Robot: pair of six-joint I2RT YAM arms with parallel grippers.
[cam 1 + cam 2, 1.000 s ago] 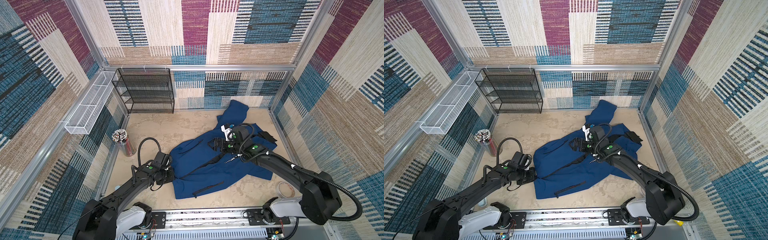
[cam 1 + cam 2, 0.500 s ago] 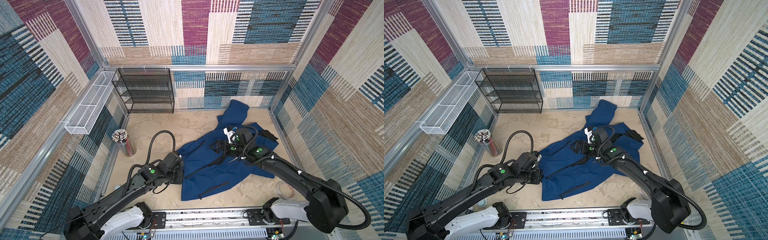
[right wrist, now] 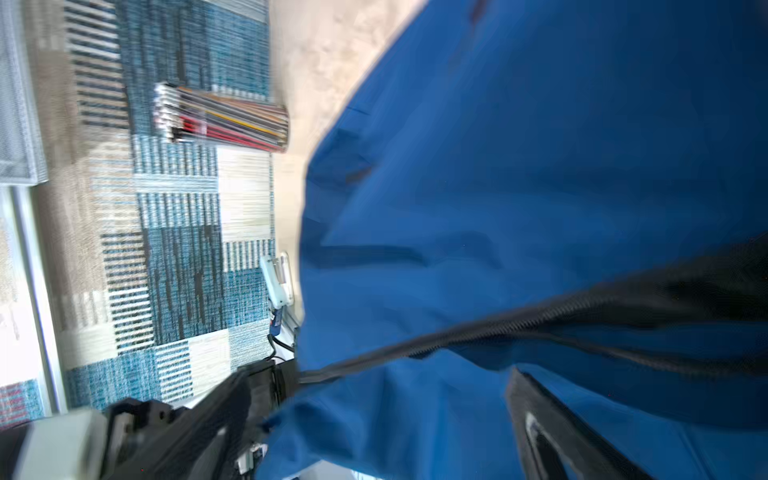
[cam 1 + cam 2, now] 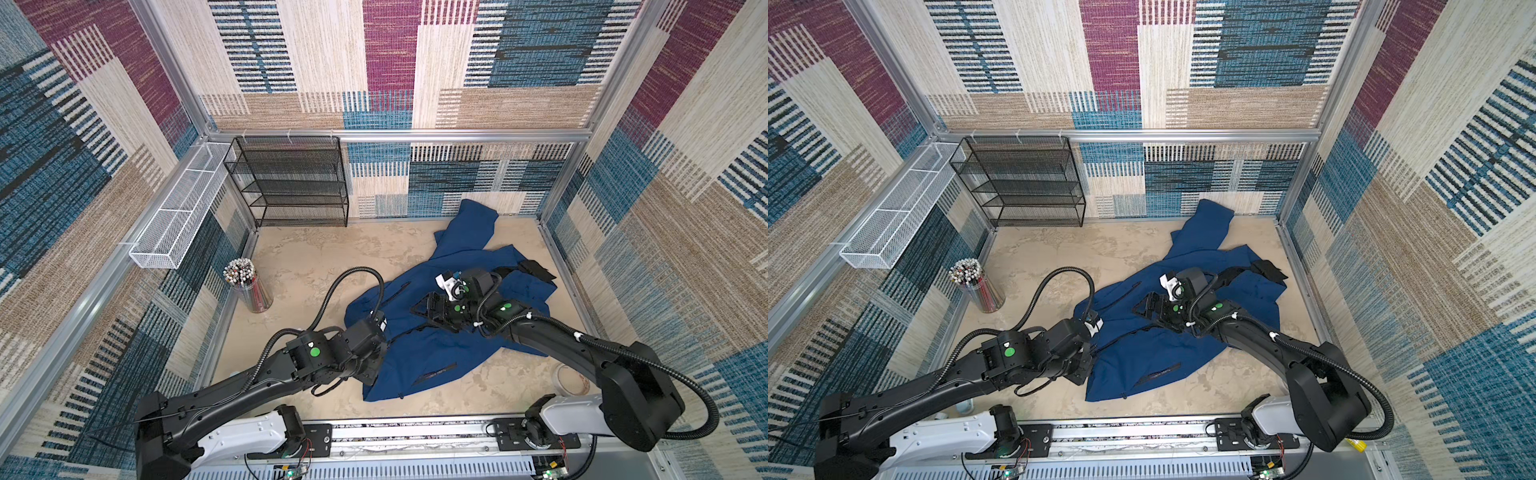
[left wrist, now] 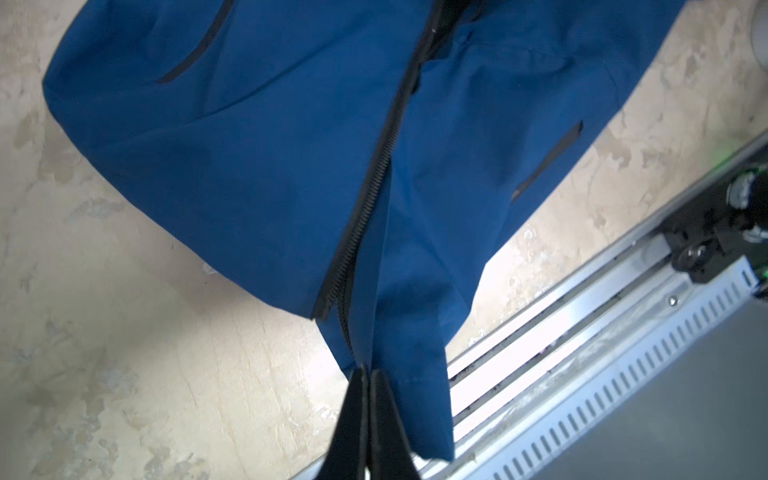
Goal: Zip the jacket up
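The jacket (image 4: 436, 345), crumpled navy, black-zippered, is clamped at its hem by the left pincer (image 5: 368, 374); the right pincer (image 4: 420, 309) gapes.

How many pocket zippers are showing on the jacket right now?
2. One pocket zipper lies on the jacket panel nearest the front rail; the other on the panel toward the pencil cup. Folds may hide more.

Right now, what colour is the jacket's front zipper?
Black zipper on a navy blue jacket; it shows best in the left wrist view.
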